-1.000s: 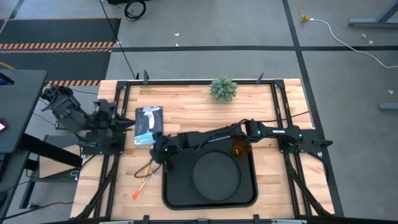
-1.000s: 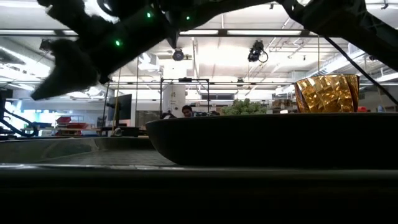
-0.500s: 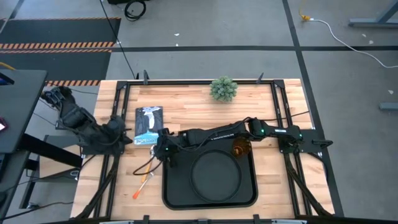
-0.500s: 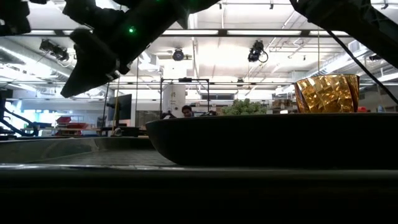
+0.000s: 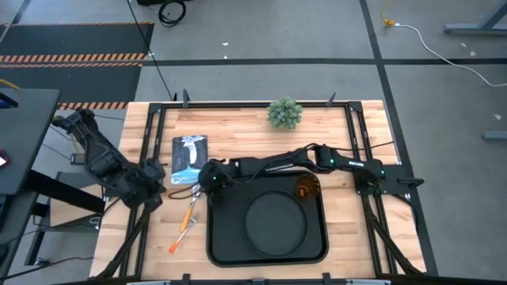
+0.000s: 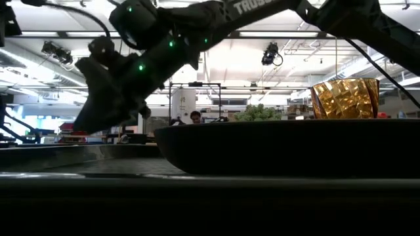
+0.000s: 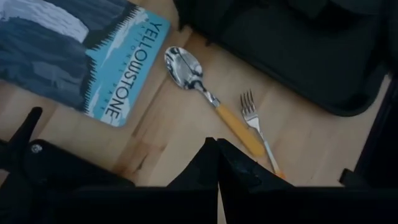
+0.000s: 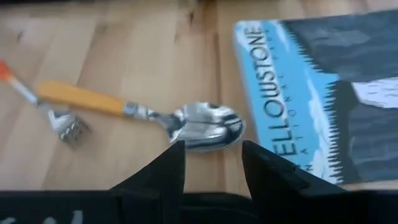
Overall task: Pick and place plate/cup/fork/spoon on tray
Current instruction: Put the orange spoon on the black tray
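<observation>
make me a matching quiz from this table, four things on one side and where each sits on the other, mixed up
Things:
1. plate
2. cup
3. spoon
4. plant

Places:
A. on bare wood beside the fork, left of the tray
B. far edge of the table
C. middle of the tray
D. far right corner of the tray

Pairs: 1-C, 2-D, 3-A, 4-B

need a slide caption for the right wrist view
Open right gripper hovering just above the spoon lying beside the fork and a Yellowstone card.
</observation>
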Robot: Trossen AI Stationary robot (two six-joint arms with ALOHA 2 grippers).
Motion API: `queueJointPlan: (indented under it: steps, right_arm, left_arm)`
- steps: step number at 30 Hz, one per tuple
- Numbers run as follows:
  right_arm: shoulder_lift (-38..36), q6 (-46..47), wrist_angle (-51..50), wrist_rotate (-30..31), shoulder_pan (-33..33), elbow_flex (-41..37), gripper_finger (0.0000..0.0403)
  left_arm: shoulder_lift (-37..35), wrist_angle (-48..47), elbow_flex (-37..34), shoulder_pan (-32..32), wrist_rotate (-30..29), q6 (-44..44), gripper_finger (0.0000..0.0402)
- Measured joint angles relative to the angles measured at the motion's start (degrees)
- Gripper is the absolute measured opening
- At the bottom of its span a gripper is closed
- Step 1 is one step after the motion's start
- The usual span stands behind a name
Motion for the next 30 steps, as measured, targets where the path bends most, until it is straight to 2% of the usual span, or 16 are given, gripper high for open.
queueJointPlan:
  steps: [9, 15, 18, 24, 30]
  right_arm:
    - [-0.22, 6.74, 5.98, 1.67, -1.08, 0.0, 0.0163]
    - [-0.2, 7.0, 5.48, 1.55, -2.24, -0.02, 0.0163]
    - [-0.2, 7.51, 5.79, -0.68, -2.62, 0.0, 0.0163]
    - [-0.17, 9.3, 8.3, -1.69, -2.7, -1.99, 0.0163]
    - [-0.24, 8.08, 7.95, -2.4, -2.26, -1.88, 0.0163]
  left_arm:
    - [-0.04, 0.04, 0.0, -6.82, -4.63, -6.62, 0.0004]
    - [0.05, 0.07, 0.0, -11.1, -4.91, -12.5, 0.0004]
    - [0.86, 0.04, 0.0, -12.76, -4.95, -15.58, 0.0004]
    - [6.52, 1.18, -0.01, -14.78, -5.0, -19.94, 0.0004]
    - [15.33, 3.29, 0.0, -14.75, -5.27, -22.55, 0.0004]
